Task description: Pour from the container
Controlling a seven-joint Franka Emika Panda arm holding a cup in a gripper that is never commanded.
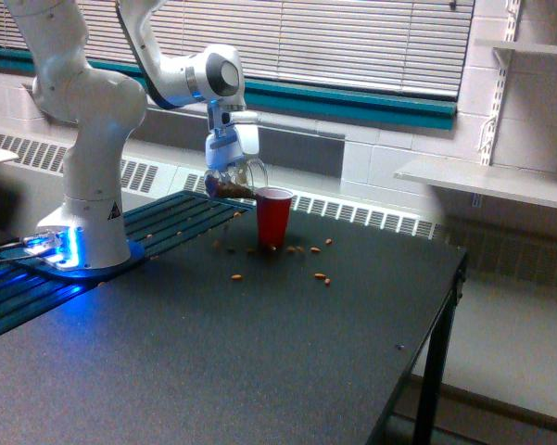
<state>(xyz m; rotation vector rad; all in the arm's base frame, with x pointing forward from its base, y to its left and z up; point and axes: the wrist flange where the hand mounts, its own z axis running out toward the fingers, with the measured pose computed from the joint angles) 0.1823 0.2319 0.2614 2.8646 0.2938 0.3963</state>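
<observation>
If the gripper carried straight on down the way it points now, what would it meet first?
The gripper points down, shut on the tilted clear container. Straight below lies the black table, just to the exterior view's left of the red cup. Depth is unclear, but it likely misses the cup.

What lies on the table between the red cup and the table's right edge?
In the exterior view, a few spilled brown pieces lie on the table just right of the red cup; beyond them it is bare.
</observation>
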